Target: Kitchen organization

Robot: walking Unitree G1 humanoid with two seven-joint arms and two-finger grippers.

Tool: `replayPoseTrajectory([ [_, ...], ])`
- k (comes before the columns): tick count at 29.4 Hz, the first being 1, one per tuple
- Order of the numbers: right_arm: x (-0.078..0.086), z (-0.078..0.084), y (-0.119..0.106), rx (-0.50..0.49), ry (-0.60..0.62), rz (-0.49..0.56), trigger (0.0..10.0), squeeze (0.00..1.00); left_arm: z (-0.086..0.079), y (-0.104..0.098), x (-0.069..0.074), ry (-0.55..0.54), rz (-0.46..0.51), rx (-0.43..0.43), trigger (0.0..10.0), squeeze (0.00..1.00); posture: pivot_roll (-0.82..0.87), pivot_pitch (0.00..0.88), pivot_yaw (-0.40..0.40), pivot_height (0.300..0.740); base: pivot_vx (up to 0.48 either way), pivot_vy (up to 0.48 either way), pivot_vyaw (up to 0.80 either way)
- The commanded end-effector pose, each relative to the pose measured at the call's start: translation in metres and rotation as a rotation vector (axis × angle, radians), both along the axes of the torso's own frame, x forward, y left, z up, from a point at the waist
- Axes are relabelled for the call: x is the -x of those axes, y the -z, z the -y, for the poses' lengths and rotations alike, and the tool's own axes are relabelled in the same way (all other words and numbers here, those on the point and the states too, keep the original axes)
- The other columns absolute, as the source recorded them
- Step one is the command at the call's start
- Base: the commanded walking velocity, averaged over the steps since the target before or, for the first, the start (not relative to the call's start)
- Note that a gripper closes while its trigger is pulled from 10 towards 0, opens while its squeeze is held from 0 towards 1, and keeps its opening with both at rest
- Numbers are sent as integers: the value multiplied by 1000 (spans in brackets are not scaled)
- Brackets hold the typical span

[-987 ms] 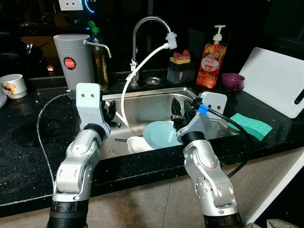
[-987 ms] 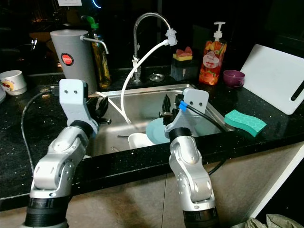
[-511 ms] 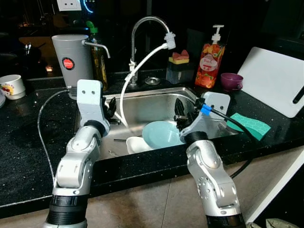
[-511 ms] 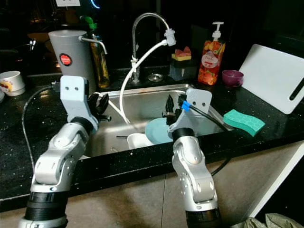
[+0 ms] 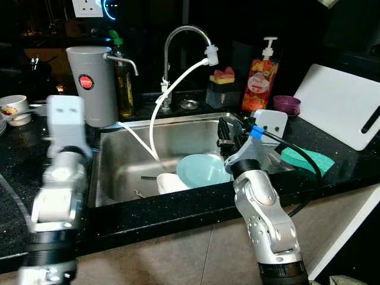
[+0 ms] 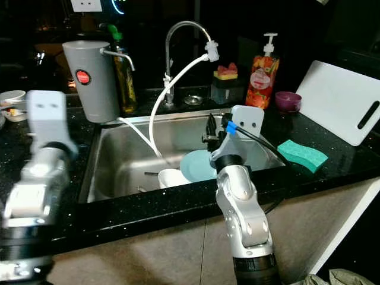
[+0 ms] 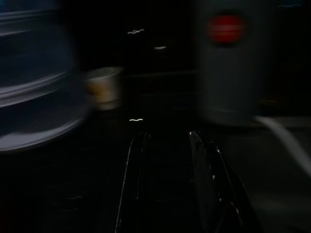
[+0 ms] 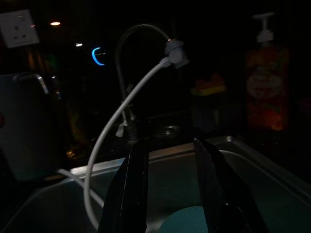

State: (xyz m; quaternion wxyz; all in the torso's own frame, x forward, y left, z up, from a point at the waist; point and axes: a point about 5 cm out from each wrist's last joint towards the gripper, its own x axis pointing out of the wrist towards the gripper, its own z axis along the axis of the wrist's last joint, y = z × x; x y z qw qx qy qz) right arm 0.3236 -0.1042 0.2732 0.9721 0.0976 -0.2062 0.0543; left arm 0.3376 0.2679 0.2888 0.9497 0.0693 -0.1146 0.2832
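Pale-blue plate (image 5: 202, 168) tilted in steel sink (image 5: 119, 166), beside spread, empty right gripper (image 5: 227, 132) jaws; left gripper (image 7: 167, 184) likewise spread.

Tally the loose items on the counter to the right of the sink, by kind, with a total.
Pump soap bottle: 1
Purple cup: 1
Green sponge: 1
White cutting board: 1
Total: 4
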Motion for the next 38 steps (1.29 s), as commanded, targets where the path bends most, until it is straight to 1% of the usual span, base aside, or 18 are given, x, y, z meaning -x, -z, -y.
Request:
replayPoseTrajectory([
  [1, -1, 5, 2, -6, 28, 0, 10000, 0, -11, 1, 1, -70, -17, 11, 10000, 0, 79, 16, -10, 740, 0, 0, 0],
  [3, -2, 7, 1, -8, 36, -1, 10000, 0, -26, 1, 5, -143, -20, 6, 10000, 0, 74, 23, -7, 740, 0, 0, 0],
  [4, -2, 7, 1, -8, 36, -1, 10000, 0, -26, 1, 5, -143, -20, 6, 10000, 0, 74, 23, -7, 740, 0, 0, 0],
  [7, -2, 8, -1, 5, 37, 8, 10000, 0, -44, -3, 11, -241, -13, -57, 10000, 0, 67, 18, -12, 740, 0, 0, 0],
  [9, -2, 10, -1, 12, 40, 9, 10000, 0, -56, -4, 16, -294, -4, -29, 10000, 0, 63, 13, -14, 740, 0, 0, 0],
  [10, -2, 10, -1, 12, 40, 9, 10000, 0, -56, -4, 16, -294, -4, -29, 10000, 0, 63, 13, -14, 740, 0, 0, 0],
  [11, -2, 10, -1, 14, 42, 7, 10000, 0, -64, -7, 19, -328, 11, -11, 10000, 0, 62, 16, -22, 740, 0, 0, 0],
  [12, -2, 12, 0, 18, 44, 4, 10000, 0, -76, -12, 23, -378, 39, 38, 10000, 0, 64, 17, -28, 740, 0, 0, 0],
  [13, -2, 12, 0, 18, 44, 4, 10000, 0, -76, -12, 23, -378, 39, 38, 10000, 0, 64, 17, -28, 740, 0, 0, 0],
  [17, -4, 11, 1, 26, 38, -4, 10000, 0, -102, -18, 35, -435, 84, 167, 10000, 0, 77, 18, -42, 740, 0, 0, 0],
  [18, -4, 10, 1, 27, 32, -5, 10000, 0, -108, -19, 39, -455, 91, 182, 10000, 518, 80, 19, -48, 740, 0, 0, 0],
  [21, -5, 9, 1, 29, 27, -6, 10000, 0, -114, -19, 43, -477, 97, 189, 10000, 518, 80, 19, -48, 740, 0, 0, 0],
  [22, -5, 8, 1, 30, 20, -7, 10000, 0, -118, -19, 47, -496, 105, 188, 10000, 1000, 90, 24, -62, 740, 0, 0, 0],
  [25, -6, 5, 1, 33, 4, -10, 10000, 0, -129, -18, 58, -560, 115, 184, 10000, 1000, 96, 26, -70, 740, 0, 0, 0],
  [27, -7, 4, 2, 39, -7, -15, 10000, 0, -139, -16, 68, -604, 121, 219, 10000, 1000, 109, 28, -85, 740, 0, 0, 0],
  [36, -12, 2, 3, 36, -25, -19, 10000, 0, -158, -24, 88, -673, 126, 255, 10000, 1000, 159, 35, -91, 740, 0, 0, 0],
  [37, -13, 0, 3, 30, -29, -20, 10000, 0, -159, -26, 90, -676, 123, 252, 10000, 459, 160, 38, -90, 740, 0, 0, 0],
  [38, -14, -4, 2, 26, -38, -18, 10000, 0, -156, -29, 89, -669, 117, 219, 10000, 0, 158, 40, -90, 740, 0, 0, 0],
])
